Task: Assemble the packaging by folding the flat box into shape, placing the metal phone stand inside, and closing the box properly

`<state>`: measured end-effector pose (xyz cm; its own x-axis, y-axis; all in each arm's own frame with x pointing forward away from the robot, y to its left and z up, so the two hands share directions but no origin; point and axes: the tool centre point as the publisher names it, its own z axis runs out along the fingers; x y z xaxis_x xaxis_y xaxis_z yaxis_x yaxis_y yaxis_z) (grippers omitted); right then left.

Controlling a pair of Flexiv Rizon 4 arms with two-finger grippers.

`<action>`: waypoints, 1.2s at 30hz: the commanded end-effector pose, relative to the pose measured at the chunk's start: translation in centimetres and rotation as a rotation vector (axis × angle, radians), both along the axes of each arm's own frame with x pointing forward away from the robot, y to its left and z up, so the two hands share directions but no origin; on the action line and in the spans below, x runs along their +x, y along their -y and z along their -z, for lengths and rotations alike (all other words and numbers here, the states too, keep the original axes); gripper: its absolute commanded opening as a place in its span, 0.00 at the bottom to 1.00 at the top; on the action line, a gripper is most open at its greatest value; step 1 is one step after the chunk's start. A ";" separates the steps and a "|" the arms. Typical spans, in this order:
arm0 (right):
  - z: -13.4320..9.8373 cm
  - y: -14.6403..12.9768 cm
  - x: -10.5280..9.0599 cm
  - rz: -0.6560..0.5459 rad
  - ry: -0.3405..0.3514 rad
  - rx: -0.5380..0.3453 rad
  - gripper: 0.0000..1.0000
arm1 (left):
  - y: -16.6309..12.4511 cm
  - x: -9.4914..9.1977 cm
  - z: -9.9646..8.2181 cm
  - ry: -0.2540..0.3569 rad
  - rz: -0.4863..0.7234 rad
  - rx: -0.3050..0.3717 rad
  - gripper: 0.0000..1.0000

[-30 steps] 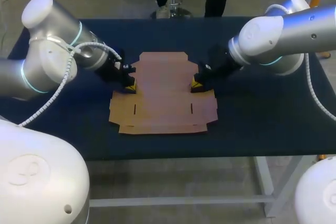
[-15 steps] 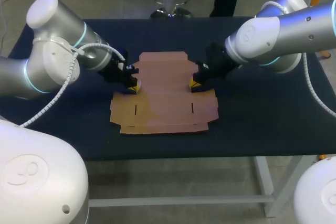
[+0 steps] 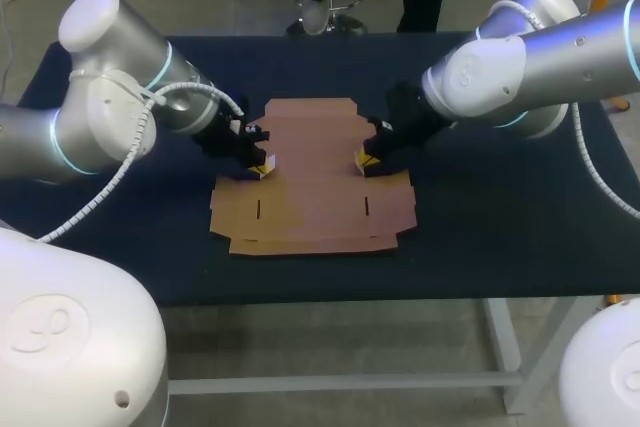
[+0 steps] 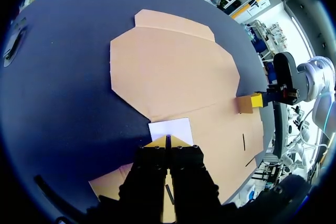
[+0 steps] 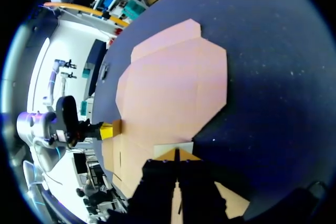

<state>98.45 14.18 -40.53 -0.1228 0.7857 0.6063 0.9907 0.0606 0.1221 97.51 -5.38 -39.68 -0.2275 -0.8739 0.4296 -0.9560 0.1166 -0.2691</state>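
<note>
A flat brown cardboard box (image 3: 310,182) lies unfolded in the middle of the dark table. My left gripper (image 3: 261,164) is shut, its tips at the box's left side flap. In the left wrist view that gripper (image 4: 168,141) touches the foot of a small pale flap (image 4: 171,128), which stands tilted up just ahead of it. My right gripper (image 3: 366,160) is shut too, at the right side flap. Its own view shows its tips (image 5: 177,153) against a raised pale flap (image 5: 173,148). Each wrist view also shows the other arm's yellow tip across the box (image 4: 173,72). The phone stand is in view at the far left of the table.
The dark blue table top (image 3: 500,217) stretches well beyond the box on every side. Its front edge (image 3: 400,297) runs a short way below the box's near flaps.
Both grippers have slid a little inward toward the box's middle, and the two small side flaps have tipped up ahead of them.
</note>
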 end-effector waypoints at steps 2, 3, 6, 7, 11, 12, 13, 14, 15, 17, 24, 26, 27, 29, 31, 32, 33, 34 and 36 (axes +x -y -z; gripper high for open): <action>0.2 -0.5 0.1 0.003 -0.003 -0.020 0.00 | 0.5 0.3 0.1 -0.003 -0.001 0.012 0.00; 0.2 -0.5 0.1 0.003 -0.004 -0.022 0.00 | 0.6 0.3 0.1 -0.002 0.000 0.013 0.00; 0.4 -0.6 0.1 0.000 -0.008 -0.027 0.00 | 0.9 0.4 0.1 -0.001 0.003 0.020 0.00; 0.4 -0.7 0.1 -0.003 -0.010 -0.028 0.00 | 1.0 0.5 0.2 0.000 0.003 0.024 0.00; 0.5 -0.9 0.1 -0.005 -0.012 -0.039 0.00 | 1.3 0.6 0.4 0.002 -0.002 0.036 0.00; 0.6 -0.9 0.1 -0.004 -0.012 -0.046 0.00 | 1.4 0.7 0.4 0.004 -0.006 0.042 0.00; 0.6 -1.0 0.1 -0.002 -0.013 -0.052 0.00 | 1.5 0.7 0.5 0.007 -0.014 0.052 0.00; 0.7 -1.1 0.1 -0.003 -0.014 -0.055 0.00 | 1.6 0.8 0.6 0.007 -0.013 0.053 0.00; 0.8 -1.2 0.2 -0.003 -0.015 -0.063 0.00 | 1.7 0.8 0.7 0.007 -0.014 0.059 0.00; 0.9 -1.3 0.2 0.001 -0.015 -0.076 0.00 | 2.0 0.8 0.7 0.014 -0.025 0.074 0.00; 1.7 -1.8 0.3 0.004 -0.035 -0.125 0.00 | 2.3 1.0 1.2 0.006 -0.054 0.114 0.00; 2.0 -1.9 0.3 0.005 -0.046 -0.135 0.00 | 2.1 1.0 1.4 -0.006 -0.063 0.117 0.00; 2.2 -1.9 0.3 0.006 -0.054 -0.140 0.00 | 2.1 1.0 1.4 -0.015 -0.064 0.117 0.00; 2.6 -1.9 0.4 0.010 -0.067 -0.158 0.00 | 2.0 1.1 1.6 -0.027 -0.076 0.123 0.00; 2.9 -2.0 0.4 0.012 -0.079 -0.171 0.00 | 1.9 1.1 1.8 -0.036 -0.080 0.126 0.00; 3.0 -2.0 0.4 0.013 -0.084 -0.176 0.00 | 1.8 1.1 1.9 -0.042 -0.083 0.126 0.00; 3.1 -2.0 0.4 0.011 -0.091 -0.175 0.00 | 1.8 1.1 1.9 -0.045 -0.084 0.127 0.00; 3.2 -2.0 0.4 0.011 -0.094 -0.175 0.00 | 1.7 1.1 2.0 -0.050 -0.087 0.128 0.00; 3.2 -2.0 0.4 0.013 -0.096 -0.175 0.00 | 1.6 1.1 2.0 -0.057 -0.091 0.129 0.00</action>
<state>98.37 15.70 -42.53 -0.0603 0.8818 0.4677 0.9982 0.0536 0.0275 98.32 -6.98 -40.99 -0.1314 -0.9266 0.3525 -0.9761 0.0588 -0.2093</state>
